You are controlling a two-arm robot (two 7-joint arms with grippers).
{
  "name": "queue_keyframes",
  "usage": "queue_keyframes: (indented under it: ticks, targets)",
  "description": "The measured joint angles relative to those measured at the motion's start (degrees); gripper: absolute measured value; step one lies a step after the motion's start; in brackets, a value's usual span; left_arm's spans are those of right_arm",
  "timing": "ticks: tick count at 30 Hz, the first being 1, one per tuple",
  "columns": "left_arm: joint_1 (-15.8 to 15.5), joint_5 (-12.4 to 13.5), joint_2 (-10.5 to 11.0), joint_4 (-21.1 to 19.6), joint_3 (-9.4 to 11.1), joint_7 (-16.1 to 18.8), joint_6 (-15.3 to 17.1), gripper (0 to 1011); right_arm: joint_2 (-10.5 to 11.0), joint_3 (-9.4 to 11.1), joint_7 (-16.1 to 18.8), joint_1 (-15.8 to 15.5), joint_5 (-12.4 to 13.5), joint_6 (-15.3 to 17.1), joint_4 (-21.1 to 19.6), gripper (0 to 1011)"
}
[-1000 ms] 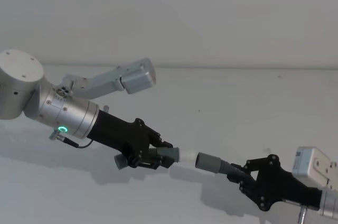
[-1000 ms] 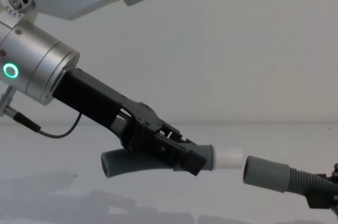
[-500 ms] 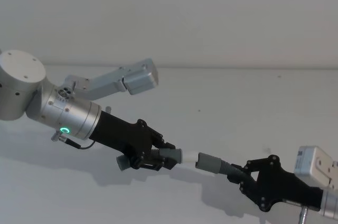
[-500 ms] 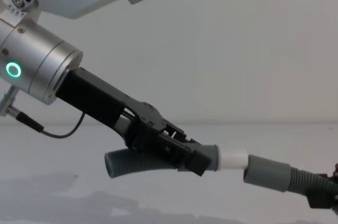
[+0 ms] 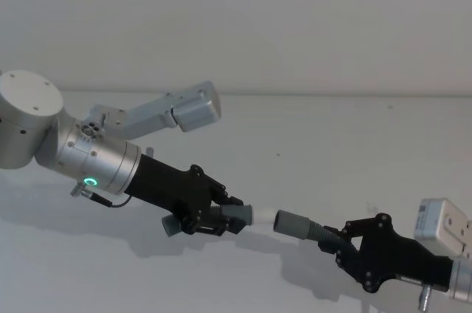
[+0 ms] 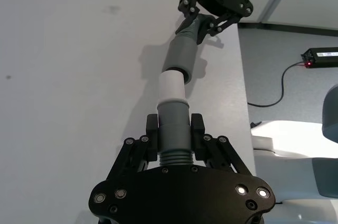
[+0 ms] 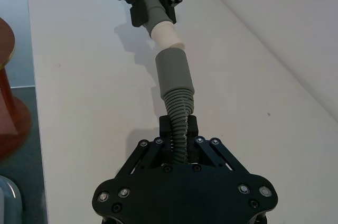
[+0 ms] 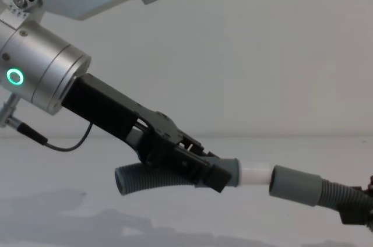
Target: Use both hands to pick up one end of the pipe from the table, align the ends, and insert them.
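My left gripper point(image 5: 223, 218), on the silver wrist with the green ring, is shut on one dark-grey pipe piece point(image 8: 148, 178) just behind its collar. The white plug tip point(image 5: 262, 215) points right. My right gripper point(image 5: 330, 241) is shut on the ribbed part of the other pipe piece point(image 7: 179, 109), and the grey socket cuff point(image 5: 290, 223) faces the plug. Both pieces hang above the white table point(image 5: 346, 143). In the left wrist view the plug tip point(image 6: 171, 85) sits at the mouth of the socket cuff point(image 6: 180, 57), roughly in line; whether it has gone in I cannot tell.
A silver link of the left arm point(image 5: 193, 106) juts out above the table behind the left gripper. The table's far edge point(image 5: 332, 94) meets a plain wall. Beyond the table's side edge, a cable and a black box point(image 6: 322, 55) lie on the floor.
The left gripper held the plug tip almost still, close to the socket cuff. The right gripper and its piece shifted only slightly.
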Motion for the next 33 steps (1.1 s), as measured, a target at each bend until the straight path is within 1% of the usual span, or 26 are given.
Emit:
queue_keyframes:
  ticks: [14,33]
  targets:
    - [-0.7,0.4,0.4,0.0,0.0,2.3,0.3,345,0.1,-0.3,0.3,0.5,1.2,0.7,0.3,136]
    - [-1.0,-0.3,0.4,0.5,0.7,3.2,0.0,345,-0.6,-0.9,0.1,1.2,1.6,1.5,0.6,136]
